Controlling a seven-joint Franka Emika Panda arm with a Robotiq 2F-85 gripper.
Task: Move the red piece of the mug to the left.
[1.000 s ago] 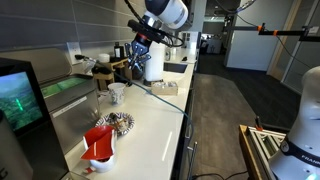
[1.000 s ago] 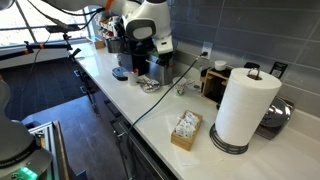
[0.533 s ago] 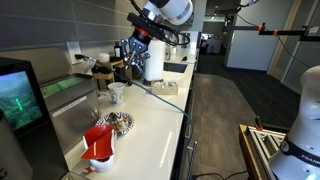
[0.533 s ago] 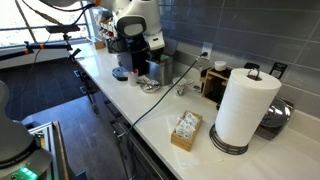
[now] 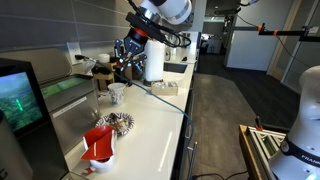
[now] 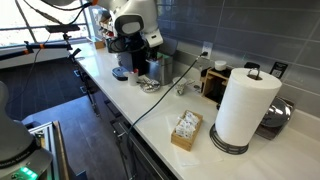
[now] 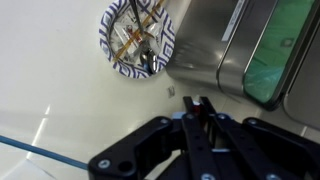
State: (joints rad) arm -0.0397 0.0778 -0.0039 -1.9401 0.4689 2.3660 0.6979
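Observation:
My gripper (image 5: 127,52) hangs high above the far part of the white counter (image 5: 150,130); it also shows in an exterior view (image 6: 129,46). In the wrist view my gripper (image 7: 197,108) is shut, with a small red piece (image 7: 194,113) pinched between the fingertips. Below it lies a blue-and-white patterned plate (image 7: 135,40) with sticks on it, and the same plate (image 5: 120,122) shows mid-counter in an exterior view. A larger red object (image 5: 98,143) lies near the counter's front end, far from the gripper.
A white cup (image 5: 117,92) stands behind the patterned plate. A paper towel roll (image 6: 243,105) and a small box (image 6: 186,130) sit on the counter. A cable (image 5: 165,100) runs across it. A metal bin with a green inside lies beside the plate.
The arm has swung the gripper a little to the left in the exterior views. The jaws have stayed shut. The objects on the counter have not moved.

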